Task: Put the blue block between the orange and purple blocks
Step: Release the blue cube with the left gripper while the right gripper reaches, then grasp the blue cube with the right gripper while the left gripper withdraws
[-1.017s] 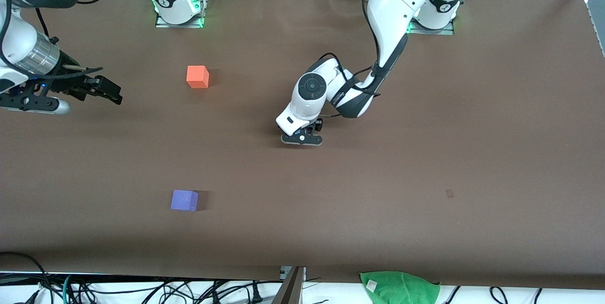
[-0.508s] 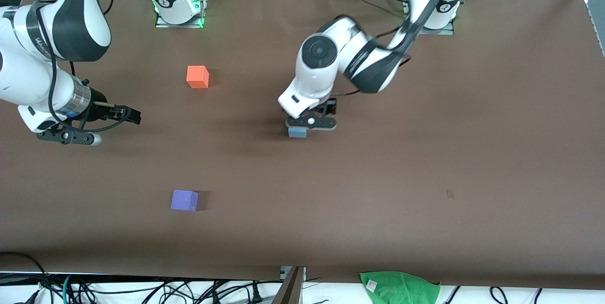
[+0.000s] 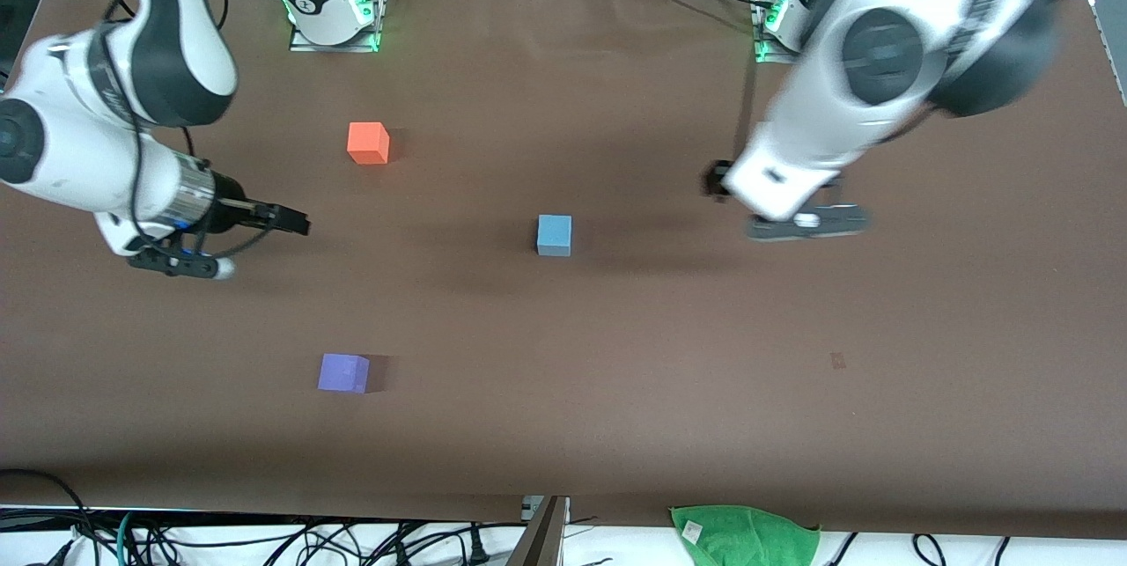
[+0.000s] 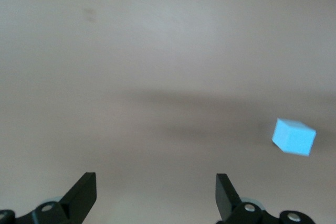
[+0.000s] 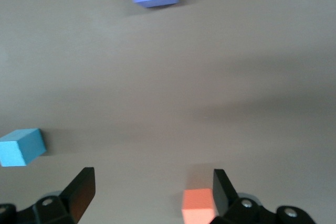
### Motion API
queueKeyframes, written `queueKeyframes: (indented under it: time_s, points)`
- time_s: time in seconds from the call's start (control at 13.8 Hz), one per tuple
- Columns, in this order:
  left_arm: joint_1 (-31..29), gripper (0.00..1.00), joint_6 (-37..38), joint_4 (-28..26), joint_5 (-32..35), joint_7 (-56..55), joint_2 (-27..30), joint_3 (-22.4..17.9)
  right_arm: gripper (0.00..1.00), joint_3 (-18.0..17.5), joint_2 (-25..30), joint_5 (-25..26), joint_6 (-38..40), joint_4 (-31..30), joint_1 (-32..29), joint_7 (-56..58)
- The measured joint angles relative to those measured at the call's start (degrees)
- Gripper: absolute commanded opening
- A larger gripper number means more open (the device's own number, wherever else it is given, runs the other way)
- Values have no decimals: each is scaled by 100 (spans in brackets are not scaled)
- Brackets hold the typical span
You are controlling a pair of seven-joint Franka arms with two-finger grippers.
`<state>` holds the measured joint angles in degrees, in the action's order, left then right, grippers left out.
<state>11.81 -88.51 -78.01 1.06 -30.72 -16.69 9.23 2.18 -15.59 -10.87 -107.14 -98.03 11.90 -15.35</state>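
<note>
The blue block (image 3: 554, 235) rests flat on the brown desk (image 3: 924, 390), near its middle, free of both end effectors. It is a cube, so it has no long axis; in the front view its edges run roughly square to the desk's edges, with the top face and the camera-facing side face showing. In the left wrist view the same block (image 4: 294, 136) appears turned, one corner toward the lens.

The orange block (image 3: 368, 143) sits flat on the desk toward the right arm's end, farther from the front camera than the blue block. The purple block (image 3: 343, 372) sits flat, also toward the right arm's end, nearer to the front camera than the blue block. The orange and purple blocks are well apart. The blue block lies between them in depth, but is offset toward the left arm's end of the line joining them.

The left end effector (image 3: 806, 224) hangs over bare desk, toward the left arm's end from the blue block and well apart from it. Its fingers (image 4: 83, 193) are spread wide and hold nothing.

The right end effector (image 3: 286, 221) is over the desk at the right arm's end, between the orange and purple blocks in depth. Its fingers (image 5: 81, 187) are spread wide and empty; the right wrist view shows the orange block (image 5: 198, 206) just beside one fingertip.

A green cloth (image 3: 744, 534) lies off the desk's edge nearest the front camera.
</note>
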Motion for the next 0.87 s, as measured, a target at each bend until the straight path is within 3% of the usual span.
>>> queueKeyframes:
  time_s: [0.22,0.44,0.58,0.87]
  points:
    - [-541,100,281,-8,-2,296,398,3,99,-30,-420,-136,-211,311,742,-991]
    - [-550,100,445,-40,-2,432,523,48,99,-47,-1090,-135,-354,1084,1579,-1900]
    - [-542,100,432,-92,-2,602,521,7,99,-41,-1726,-119,-960,1466,1933,-2043]
    - [-551,100,-2,-410,-3,1460,648,-277,99,-19,-2710,255,-1703,1823,2455,-2333]
